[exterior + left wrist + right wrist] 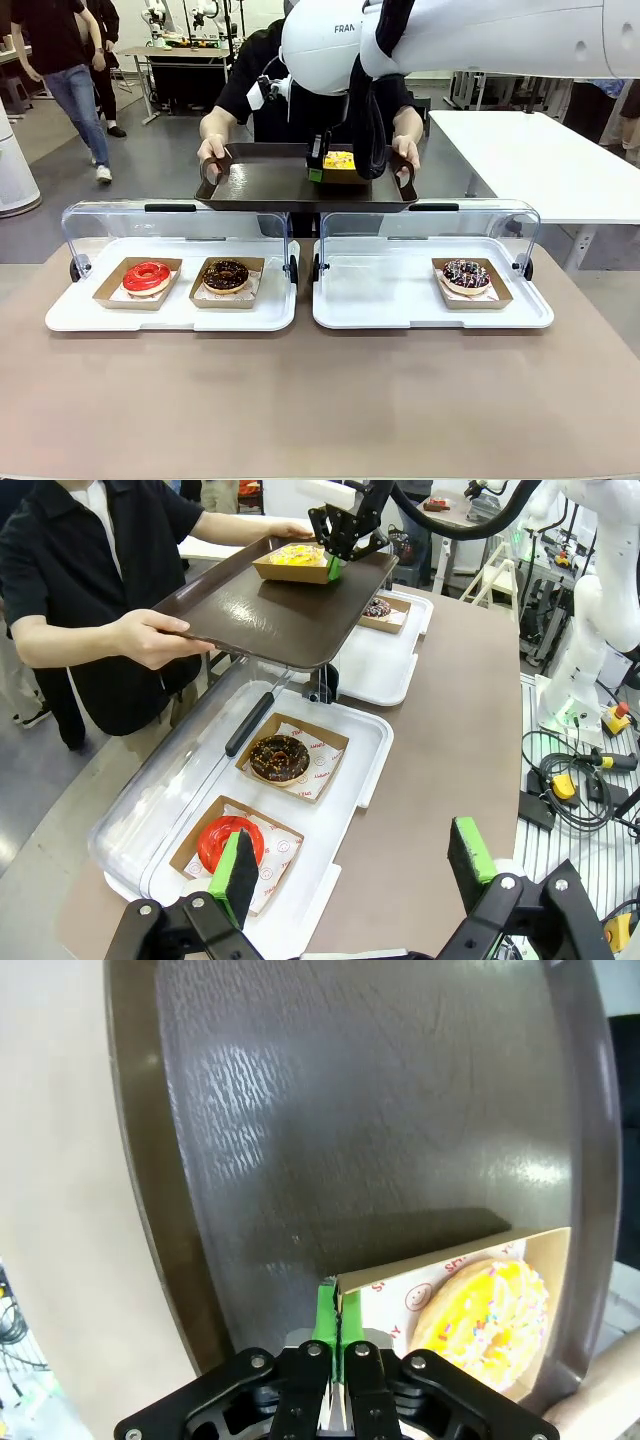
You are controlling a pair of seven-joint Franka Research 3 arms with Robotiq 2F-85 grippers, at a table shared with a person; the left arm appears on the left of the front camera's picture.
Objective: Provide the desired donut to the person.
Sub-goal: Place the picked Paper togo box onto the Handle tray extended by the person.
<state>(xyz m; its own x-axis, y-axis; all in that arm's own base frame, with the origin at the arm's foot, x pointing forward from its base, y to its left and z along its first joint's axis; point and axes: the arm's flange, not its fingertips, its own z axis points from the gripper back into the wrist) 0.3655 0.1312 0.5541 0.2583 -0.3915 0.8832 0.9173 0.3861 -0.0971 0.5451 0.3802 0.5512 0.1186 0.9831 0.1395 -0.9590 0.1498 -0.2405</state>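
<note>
Your right claw (336, 1310) is pinching the near wall of the cardboard box (450, 1258), its green pads pressed together on the thin card. The box is carrying the yellow sprinkled donut (482, 1310), the one you are delivering. From the left wrist view, the box is sitting on the dark brown serving tray (262, 185) toward one end. I cannot tell whether its full weight is resting there or whether you are taking part of it.

The person (85, 600) is holding that tray level with both hands, just beyond the far edge of the surface (320, 400) and above the hinged lids of the display trays.

Your left claw (355, 862) is hanging spread wide and holding nothing. It is hovering off to the side of the left display tray (170, 312), where the red donut (147, 276) and the chocolate donut (226, 274) are lying in their boxes. The dark sprinkled donut (466, 274) is lying in the right display tray (390, 305).

I am judging the task to be nearly finished, since the chosen donut is sitting where the person wants it. What is remaining looks to be letting go of the card and drawing the arm clear without dragging the box or nudging the tray.
</note>
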